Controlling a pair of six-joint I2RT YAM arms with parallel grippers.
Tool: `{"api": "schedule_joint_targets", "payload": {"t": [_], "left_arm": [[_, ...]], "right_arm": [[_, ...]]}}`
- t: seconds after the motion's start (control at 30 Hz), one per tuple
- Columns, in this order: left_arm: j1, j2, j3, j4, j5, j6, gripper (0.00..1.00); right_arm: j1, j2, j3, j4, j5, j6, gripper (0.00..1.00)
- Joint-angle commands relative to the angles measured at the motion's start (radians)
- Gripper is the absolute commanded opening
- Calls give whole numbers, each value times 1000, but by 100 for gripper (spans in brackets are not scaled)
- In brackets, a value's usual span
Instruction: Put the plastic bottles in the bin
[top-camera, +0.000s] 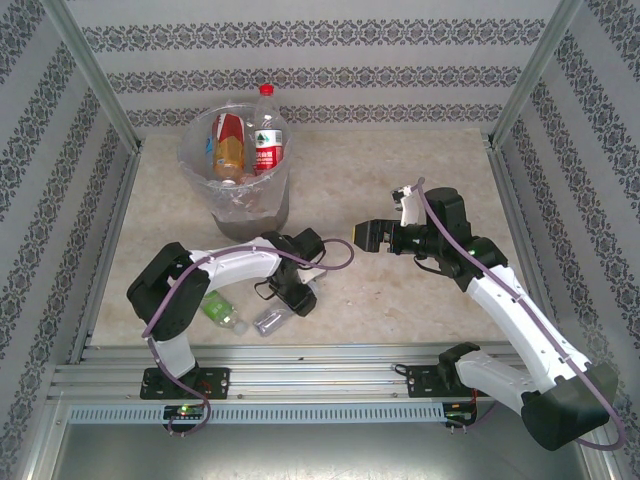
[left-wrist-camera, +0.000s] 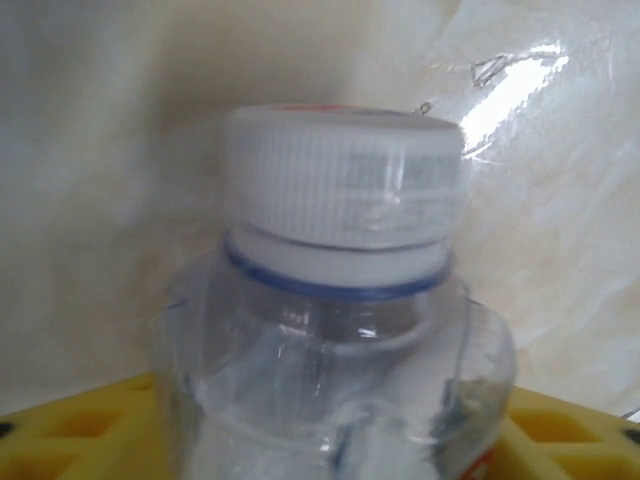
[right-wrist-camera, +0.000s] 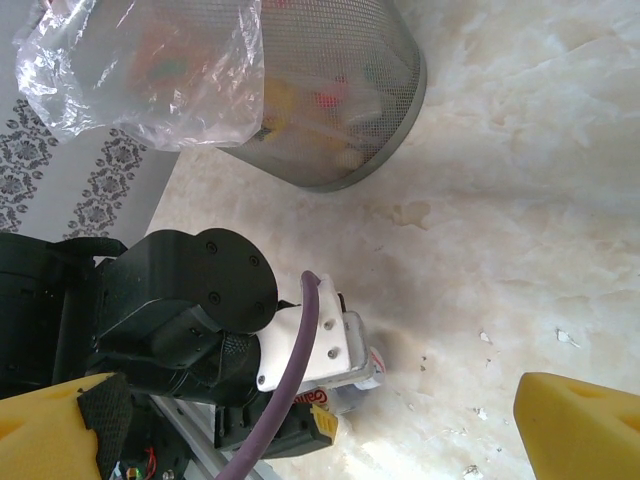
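A clear plastic bottle (left-wrist-camera: 340, 190) with a white cap and blue neck ring lies on the table near the front edge (top-camera: 270, 321). My left gripper (top-camera: 290, 298) is down over it, and its yellow fingers (left-wrist-camera: 70, 425) press both sides of the bottle's shoulders. A green-labelled bottle (top-camera: 222, 313) lies just left of it. The bin (top-camera: 255, 215), lined with a clear bag, stands at the back left and holds several bottles, a red-labelled one (top-camera: 266, 135) standing tallest. My right gripper (top-camera: 372, 237) hovers open mid-table with nothing between its fingers (right-wrist-camera: 575, 425).
The left arm's wrist (right-wrist-camera: 190, 300) lies low between the bin (right-wrist-camera: 330, 110) and the table's front rail (top-camera: 300, 352). Patterned walls and metal posts close in the table on three sides. Bare marble table surface (top-camera: 400, 170) stretches right of the bin.
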Motion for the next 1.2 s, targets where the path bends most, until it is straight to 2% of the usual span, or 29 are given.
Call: {"api": "schedule_joint_targets", "payload": {"t": [0.0,0.33,0.57,0.7,0.87,1.17], "left_arm": [[-12,5,29,-10,-4,-3,54],[-7,-135,138,19,118,-15,52],[46,-222,260,65,245,-41,52],[95,-259,328,98,269,-67,52],[196,-302,425,149,295,-111,52],[438,-350,619,219,258,-182,52]], "right_arm": [[-13,-20,-19,21,-4,-10,98],[-20,-66,-53,102,-36,13,98],[-21,-139,-46,184,-76,32,98],[-22,-172,-35,250,-112,56,98],[-14,-196,-25,347,-157,93,98],[13,-174,1,347,-147,84,98]]}}
